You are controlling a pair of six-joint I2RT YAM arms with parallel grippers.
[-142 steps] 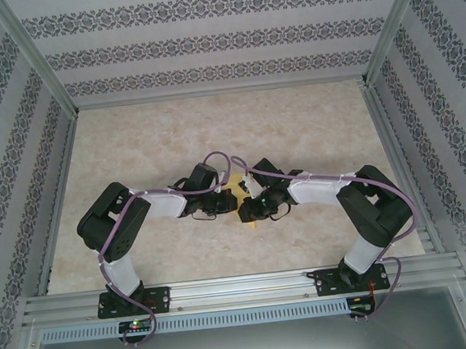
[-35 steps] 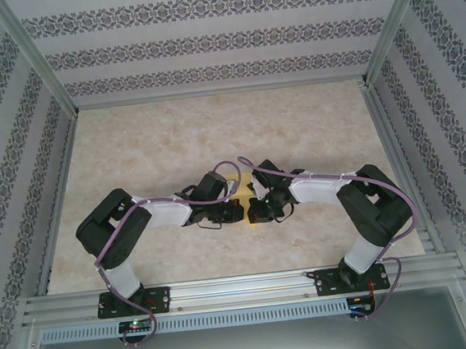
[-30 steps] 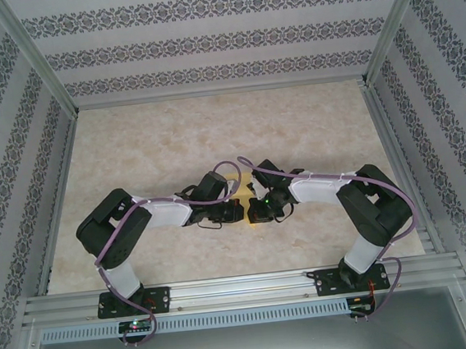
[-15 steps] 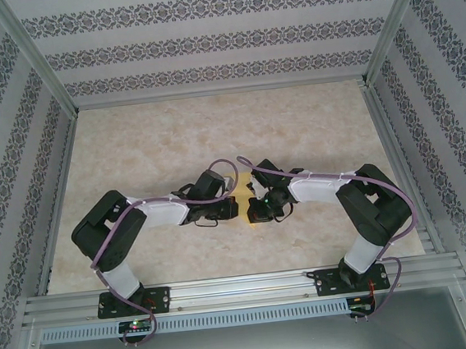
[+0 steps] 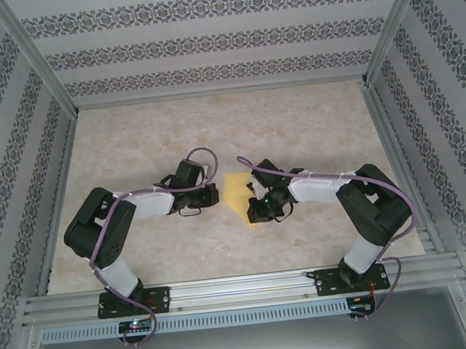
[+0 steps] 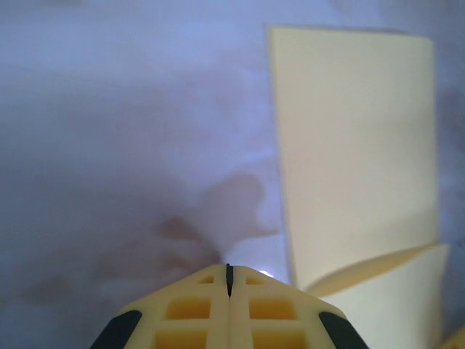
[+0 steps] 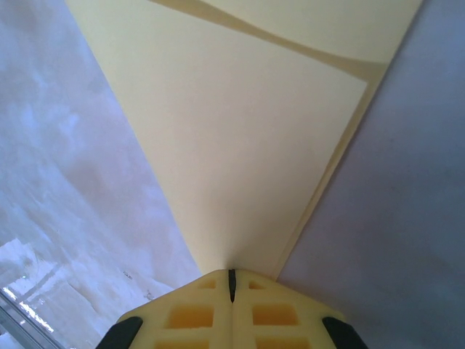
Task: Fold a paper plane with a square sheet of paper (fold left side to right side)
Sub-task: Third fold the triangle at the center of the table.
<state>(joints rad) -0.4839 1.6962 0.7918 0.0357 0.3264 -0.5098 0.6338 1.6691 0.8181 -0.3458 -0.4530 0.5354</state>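
the sheet of paper (image 5: 234, 187) lies flat on the marbled counter (image 5: 311, 126), about midway between the two arms and a little nearer the right one. in the left wrist view it (image 6: 356, 145) shows as a tall pale yellow strip with a straight left edge, and a second layer lifts slightly at its lower right, so it looks folded over on itself.

the left pincer (image 6: 228, 280) has its fingers pressed together, with only a thin dark slit between them. it holds nothing. its tip sits over bare counter just beside the paper's left edge and apart from it.

the right pincer (image 7: 232, 278) is likewise closed tight. the paper (image 7: 240, 145) spreads away from its tip, two layers showing along the right edge and a loose flap casting a shadow at the far end. the tip seems to rest on the paper's near end, though the actual contact is hidden under the fingers.
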